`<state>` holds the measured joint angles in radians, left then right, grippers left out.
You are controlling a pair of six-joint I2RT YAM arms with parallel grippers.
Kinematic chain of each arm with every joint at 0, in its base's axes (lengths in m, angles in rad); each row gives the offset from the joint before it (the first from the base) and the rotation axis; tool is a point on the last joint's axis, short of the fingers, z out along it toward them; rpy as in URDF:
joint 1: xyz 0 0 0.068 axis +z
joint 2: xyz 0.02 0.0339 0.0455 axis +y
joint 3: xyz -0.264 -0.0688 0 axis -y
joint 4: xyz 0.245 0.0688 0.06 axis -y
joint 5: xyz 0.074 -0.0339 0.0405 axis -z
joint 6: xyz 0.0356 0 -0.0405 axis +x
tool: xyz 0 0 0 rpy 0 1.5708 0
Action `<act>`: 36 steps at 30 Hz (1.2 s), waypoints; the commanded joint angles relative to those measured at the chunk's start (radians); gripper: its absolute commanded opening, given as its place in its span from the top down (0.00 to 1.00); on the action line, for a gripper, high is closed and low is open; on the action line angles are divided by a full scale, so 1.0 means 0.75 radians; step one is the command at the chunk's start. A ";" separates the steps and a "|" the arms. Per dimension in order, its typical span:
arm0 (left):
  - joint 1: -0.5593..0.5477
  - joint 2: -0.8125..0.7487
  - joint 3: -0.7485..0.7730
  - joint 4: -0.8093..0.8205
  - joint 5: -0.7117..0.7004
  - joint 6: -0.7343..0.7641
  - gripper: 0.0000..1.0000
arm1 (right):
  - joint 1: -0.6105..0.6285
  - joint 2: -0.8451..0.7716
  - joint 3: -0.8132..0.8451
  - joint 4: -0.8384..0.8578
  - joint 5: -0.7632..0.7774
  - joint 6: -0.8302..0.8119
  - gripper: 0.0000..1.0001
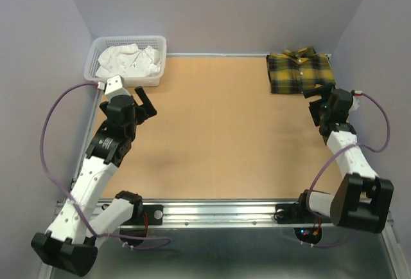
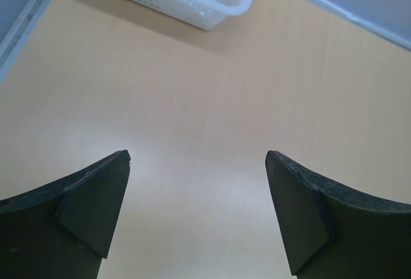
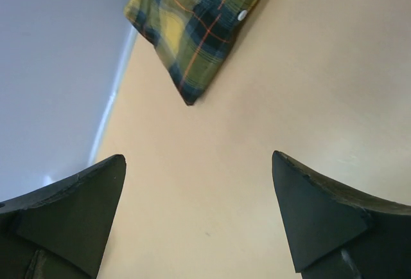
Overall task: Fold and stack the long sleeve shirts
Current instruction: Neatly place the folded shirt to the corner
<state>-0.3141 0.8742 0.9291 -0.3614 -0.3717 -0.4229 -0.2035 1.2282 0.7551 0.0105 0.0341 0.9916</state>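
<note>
A yellow plaid long sleeve shirt (image 1: 299,71) lies folded at the table's far right corner, collar toward the back wall. Its near corner (image 3: 196,35) shows at the top of the right wrist view, with white buttons along the front. My right gripper (image 1: 319,97) hangs open just in front of the shirt, apart from it, with bare table between its fingers (image 3: 314,208). My left gripper (image 1: 146,104) stands open over the left side of the table, near the basket, and holds nothing; only wood shows between its fingers (image 2: 96,202).
A white plastic basket (image 1: 157,46) holding crumpled white cloth (image 1: 128,60) stands at the far left corner; its rim (image 2: 212,15) shows at the top of the left wrist view. Grey walls close the table on three sides. A metal rail (image 1: 218,213) runs along the near edge.
</note>
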 commanded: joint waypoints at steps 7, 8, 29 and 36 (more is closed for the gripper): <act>-0.002 -0.382 0.148 -0.428 -0.112 -0.129 0.01 | 0.020 -0.557 0.290 -0.869 0.224 -0.592 0.00; -0.004 -0.409 0.150 -0.455 -0.112 -0.132 0.01 | 0.024 -0.580 0.308 -0.899 0.233 -0.604 0.00; -0.005 -0.949 0.220 -0.745 -0.059 0.032 0.01 | 0.034 -1.290 0.404 -1.045 0.069 -0.837 0.00; -0.005 -1.002 0.238 -0.788 -0.034 0.022 0.01 | 0.034 -1.310 0.447 -1.102 0.071 -0.882 0.00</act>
<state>-0.3149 0.1284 1.0805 -0.9543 -0.4133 -0.4267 -0.1818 0.2554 1.0328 -0.8040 0.0998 0.3676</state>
